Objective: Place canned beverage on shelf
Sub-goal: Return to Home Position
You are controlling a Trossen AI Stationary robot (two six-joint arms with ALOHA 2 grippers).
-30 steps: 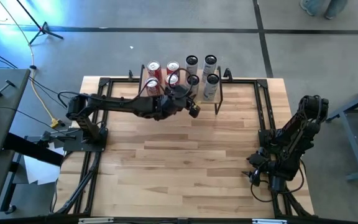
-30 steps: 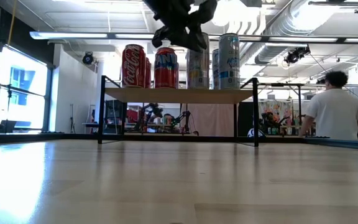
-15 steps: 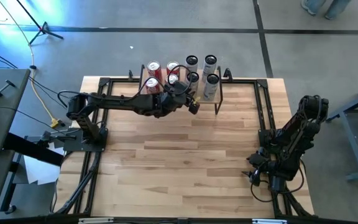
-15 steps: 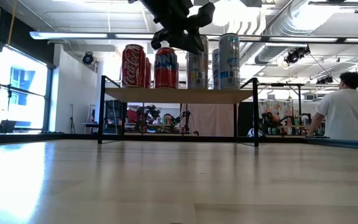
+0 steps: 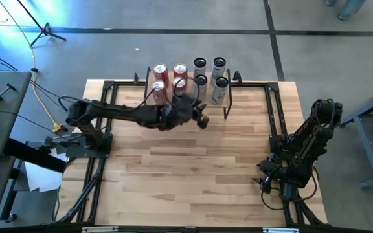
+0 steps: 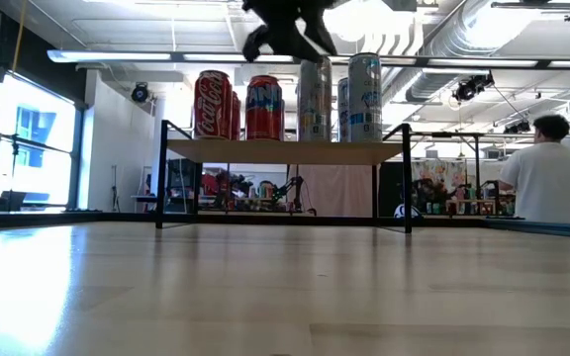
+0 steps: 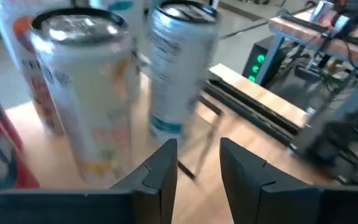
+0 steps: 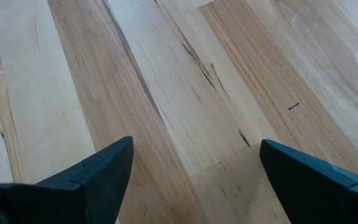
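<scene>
The shelf stands at the table's far edge on thin black legs. Several canned beverages stand upright on it: red cans on its left part, slim pale cans on its right; from above they show as silver and black tops. My left gripper hangs just on the near side of the shelf, above its top, slightly open with nothing between its fingers; two pale cans show close ahead of it. My right gripper waits open over the table's near right.
Black frame rails run along the table's edges. Bare wood tabletop lies between the shelf and the near edge. Beyond the table, a person in a white shirt stands in the room at the right.
My left gripper has drawn back from the shelf toward the table's near edge, staying slightly open and empty. The red can that its arm partly covered from above now shows more fully. The cans have not moved.
</scene>
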